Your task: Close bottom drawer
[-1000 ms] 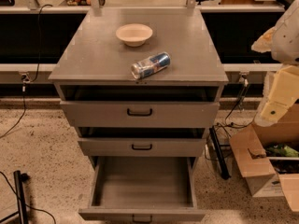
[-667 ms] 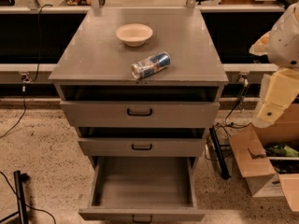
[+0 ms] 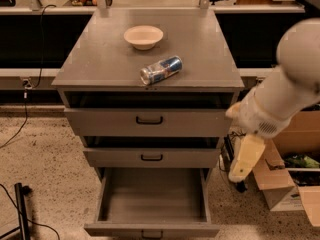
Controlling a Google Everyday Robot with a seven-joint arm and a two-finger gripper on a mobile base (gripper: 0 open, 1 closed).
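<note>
The grey cabinet has three drawers. The bottom drawer is pulled far out; its deep grey box is open to view with nothing in it, and its small black handle sits at the frame's lower edge. My white arm reaches in from the right. My gripper hangs beside the cabinet's right side, level with the middle drawer and above the bottom drawer's right corner. It touches nothing that I can see.
The top drawer and middle drawer stand slightly out. A cream bowl and a can lying on its side sit on the cabinet top. Cardboard boxes stand at the right. Cables and a black stand are at the left.
My arm has swung left and down from the right edge, and the gripper now hangs close to the cabinet's right side. The drawers, bowl and can have not moved.
</note>
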